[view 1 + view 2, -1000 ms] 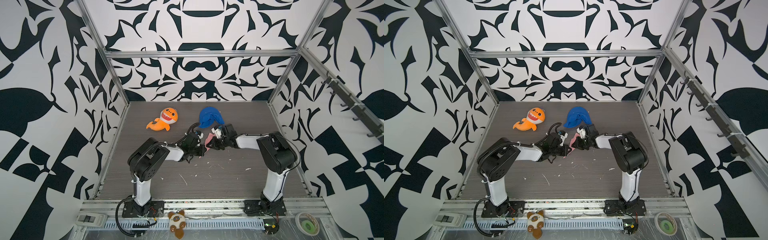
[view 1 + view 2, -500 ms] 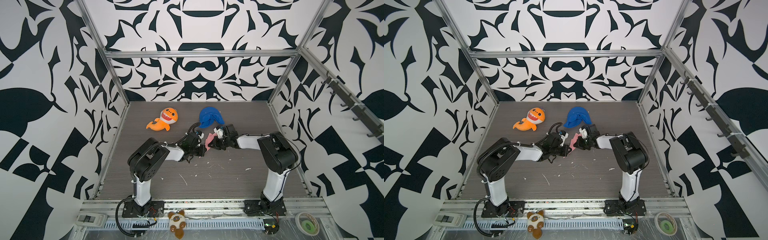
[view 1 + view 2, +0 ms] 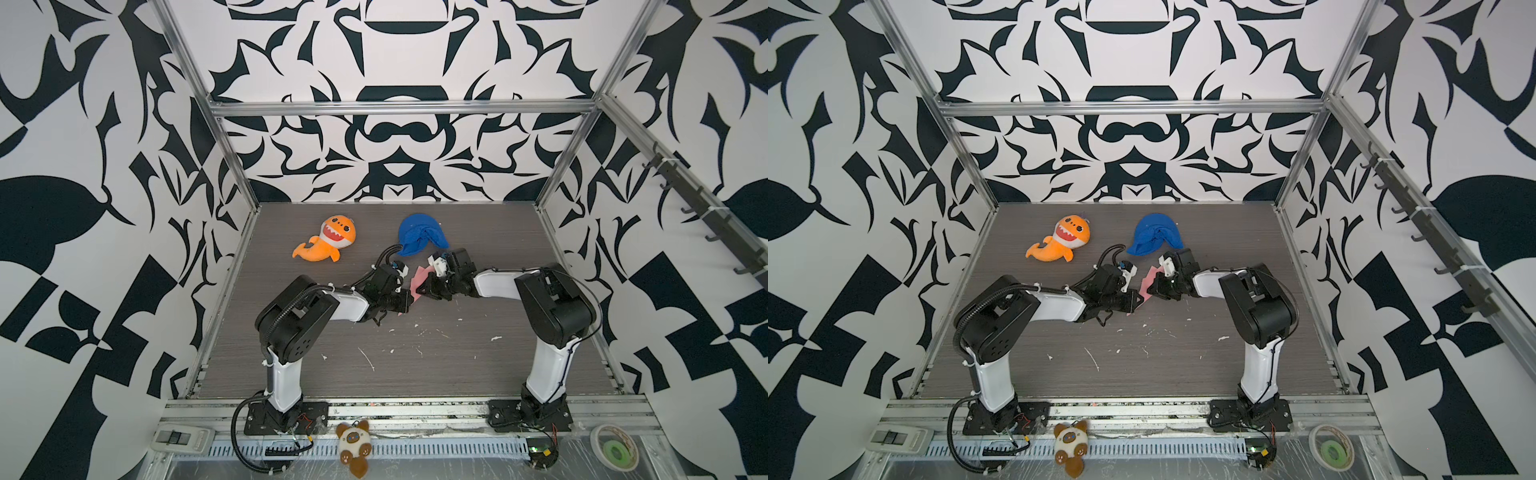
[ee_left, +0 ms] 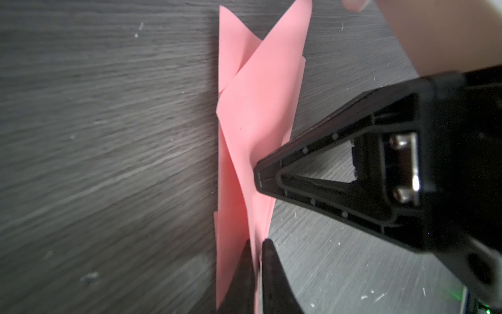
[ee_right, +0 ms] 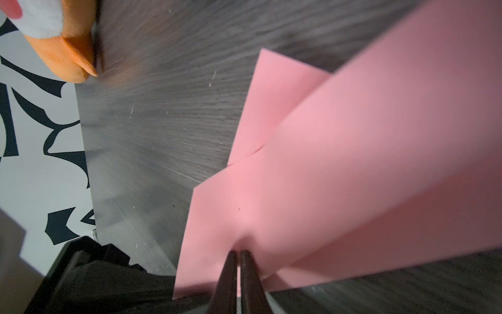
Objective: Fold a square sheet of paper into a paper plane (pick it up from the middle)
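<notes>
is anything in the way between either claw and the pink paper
Nothing visible. The wrist views show the left claw and right claw each shut on the folded pink paper. The orange shark plush and blue cloth lie farther back, apart from it.

We see a plain matte pink sheet of paper (image 4: pixel 258 108) against a dark grey tabletop (image 3: pixel 415 365) with fine wood grain and scattered white flecks. The fingers (image 4: pixel 273 274) are black. The arms (image 3: pixel 349 307) mix white shells with black joints. The far plush shark (image 3: pixel 328 243) is orange with a white and red mouth, and the cloth (image 3: pixel 420 239) is bright blue. The walls (image 3: pixel 399 141) carry a bold black-on-white leaf-like pattern.
</notes>
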You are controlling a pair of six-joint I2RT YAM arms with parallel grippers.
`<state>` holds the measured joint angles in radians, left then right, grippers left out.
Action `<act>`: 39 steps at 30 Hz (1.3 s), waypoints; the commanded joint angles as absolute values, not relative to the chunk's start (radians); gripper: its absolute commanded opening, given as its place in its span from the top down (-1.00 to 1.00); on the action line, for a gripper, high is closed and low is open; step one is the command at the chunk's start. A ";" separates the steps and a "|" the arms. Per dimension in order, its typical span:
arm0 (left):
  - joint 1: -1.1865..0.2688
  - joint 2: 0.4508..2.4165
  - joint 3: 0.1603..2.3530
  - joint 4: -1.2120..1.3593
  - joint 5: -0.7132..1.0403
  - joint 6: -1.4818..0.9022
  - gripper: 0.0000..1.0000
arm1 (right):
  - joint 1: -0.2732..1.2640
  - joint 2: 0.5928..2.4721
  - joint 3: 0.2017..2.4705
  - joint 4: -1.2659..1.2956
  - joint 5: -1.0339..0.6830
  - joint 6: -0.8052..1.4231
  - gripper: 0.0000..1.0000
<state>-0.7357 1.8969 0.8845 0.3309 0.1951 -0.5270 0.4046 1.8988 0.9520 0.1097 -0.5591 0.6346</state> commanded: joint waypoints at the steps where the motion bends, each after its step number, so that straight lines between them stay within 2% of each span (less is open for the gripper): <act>1: -0.736 1.929 0.847 0.100 0.145 -0.530 0.72 | 0.397 1.887 0.926 0.071 -0.510 0.643 0.79; 8: -0.733 1.821 0.865 0.078 0.181 -0.574 0.45 | 0.398 1.891 0.923 0.069 -0.512 0.644 0.80; 20: -0.733 1.781 0.830 0.058 0.188 -0.609 0.55 | 0.397 1.894 0.922 0.077 -0.516 0.646 0.80; 39: -0.718 1.741 0.909 0.005 0.229 -0.685 0.45 | 0.397 1.904 0.923 0.077 -0.522 0.651 0.81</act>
<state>-0.7242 1.7477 0.8761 0.0250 0.2062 -0.6590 0.4023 1.8988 0.9432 0.1242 -0.5629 0.6476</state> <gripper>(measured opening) 0.276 0.095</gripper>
